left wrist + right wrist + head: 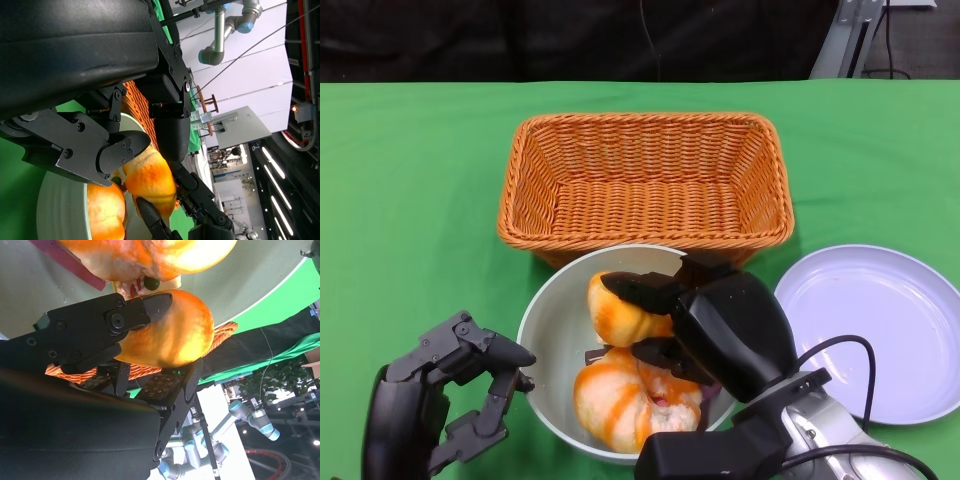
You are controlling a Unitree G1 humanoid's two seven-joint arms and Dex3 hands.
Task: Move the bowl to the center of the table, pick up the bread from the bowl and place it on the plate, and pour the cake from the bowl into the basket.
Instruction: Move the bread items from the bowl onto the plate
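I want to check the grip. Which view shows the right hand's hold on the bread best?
The right wrist view: a black finger lies across the bread, close up. The head view shows the right hand over the bowl, partly covering the bread. The left wrist view shows only part of it.

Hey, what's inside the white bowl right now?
The white bowl holds an orange-glazed bread roll, gripped by the right hand, and a larger orange pastry below it. The hand covers the bowl's right side, so anything there is hidden.
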